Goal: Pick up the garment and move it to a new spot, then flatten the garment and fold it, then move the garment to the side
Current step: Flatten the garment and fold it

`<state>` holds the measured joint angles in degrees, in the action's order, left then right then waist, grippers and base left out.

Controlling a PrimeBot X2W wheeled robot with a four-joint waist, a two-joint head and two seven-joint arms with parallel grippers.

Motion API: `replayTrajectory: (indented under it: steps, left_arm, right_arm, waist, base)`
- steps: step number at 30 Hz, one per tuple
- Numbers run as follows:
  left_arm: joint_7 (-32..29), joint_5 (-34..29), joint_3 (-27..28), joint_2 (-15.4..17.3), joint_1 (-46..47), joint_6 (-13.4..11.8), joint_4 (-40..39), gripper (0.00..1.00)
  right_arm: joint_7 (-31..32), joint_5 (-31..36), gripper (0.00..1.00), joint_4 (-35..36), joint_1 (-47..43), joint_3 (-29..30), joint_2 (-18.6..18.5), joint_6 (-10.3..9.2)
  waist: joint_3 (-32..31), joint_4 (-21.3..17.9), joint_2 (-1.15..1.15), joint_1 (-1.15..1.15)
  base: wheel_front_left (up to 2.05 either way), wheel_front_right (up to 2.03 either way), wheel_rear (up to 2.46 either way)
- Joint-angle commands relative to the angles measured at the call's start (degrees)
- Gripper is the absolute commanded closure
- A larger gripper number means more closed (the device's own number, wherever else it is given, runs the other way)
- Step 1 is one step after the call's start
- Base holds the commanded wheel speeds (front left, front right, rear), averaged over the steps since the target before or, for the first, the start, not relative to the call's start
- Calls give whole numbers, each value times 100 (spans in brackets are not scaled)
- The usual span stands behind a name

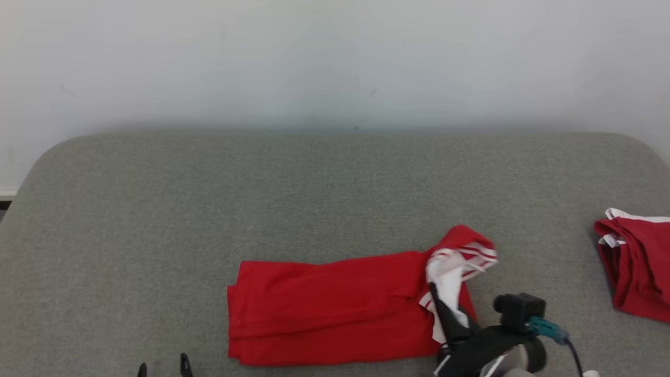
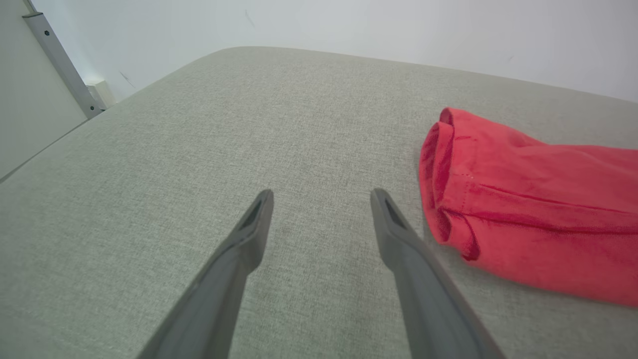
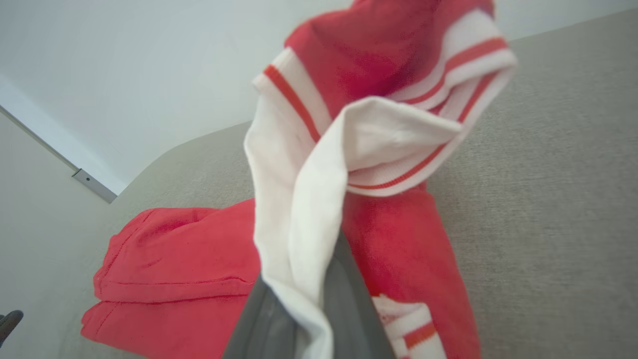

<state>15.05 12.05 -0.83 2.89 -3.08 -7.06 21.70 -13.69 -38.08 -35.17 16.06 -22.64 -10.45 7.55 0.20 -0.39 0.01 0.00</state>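
The red garment (image 1: 335, 303) lies folded into a long band on the grey padded surface (image 1: 314, 183), with its white, red-striped trim (image 1: 460, 262) lifted at the right end. My right gripper (image 1: 438, 301) is shut on that white trim. In the right wrist view the trim (image 3: 299, 199) runs up from between the gripper's (image 3: 311, 294) fingers and the red body (image 3: 174, 259) lies to the left. My left gripper (image 1: 162, 367) is open at the lower left. In the left wrist view it (image 2: 321, 197) hovers over bare surface, just left of the garment's end (image 2: 528, 209).
A second red garment with white trim (image 1: 636, 267) lies folded at the surface's right edge. A pale wall (image 1: 335, 63) stands behind the surface. A metal rail (image 2: 60, 60) runs down the wall at the far left corner. The surface's corners are rounded.
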Motion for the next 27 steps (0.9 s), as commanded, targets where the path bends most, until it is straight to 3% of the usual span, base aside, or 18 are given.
replayTrajectory:
  steps: [1, 8, 11, 17, 19, 20, 27]
  left_arm:
    - [17, 8, -48, 1, 97, -4, 24, 0]
    - [17, -67, -365, 0, 143, 43, 105, 0]
    - [17, -180, -532, 2, 208, 163, 167, 0]
    - [17, -228, -577, 0, 250, 184, 168, 0]
    - [17, -211, -576, 1, 268, 181, 149, 0]
    - [17, -200, -575, 0, 267, 169, 140, 0]
    - [17, -110, -493, 1, 238, 61, 81, 0]
  right_arm:
    - [59, -111, 100, 173, -47, -215, 48, -16]
    - [259, -458, 100, 493, 215, -1212, 327, -16]
    - [186, -539, 100, 245, 515, -1499, 506, -16]
    - [2, -594, 100, -402, 963, -1654, 686, -16]
    - [-51, -679, 23, -613, 1087, -1629, 709, -16]
    - [-81, -723, 0, -665, 1141, -1581, 725, -16]
    - [-149, -336, 0, -526, 1237, -942, 734, -16]
  waist:
    - [11, 71, -1, 0]
    - [20, 592, -1, 0]
    - [70, 995, -1, 0]
    - [152, 1437, -1, 0]
    - [181, 1498, -1, 0]
    - [189, 1509, -1, 0]
    - [220, 1367, -1, 0]
  base:
    - [0, 0, 0]
    - [0, 0, 0]
    - [0, 0, 0]
    - [0, 0, 0]
    - [0, 0, 0]
    - [0, 0, 0]
    - [0, 0, 0]
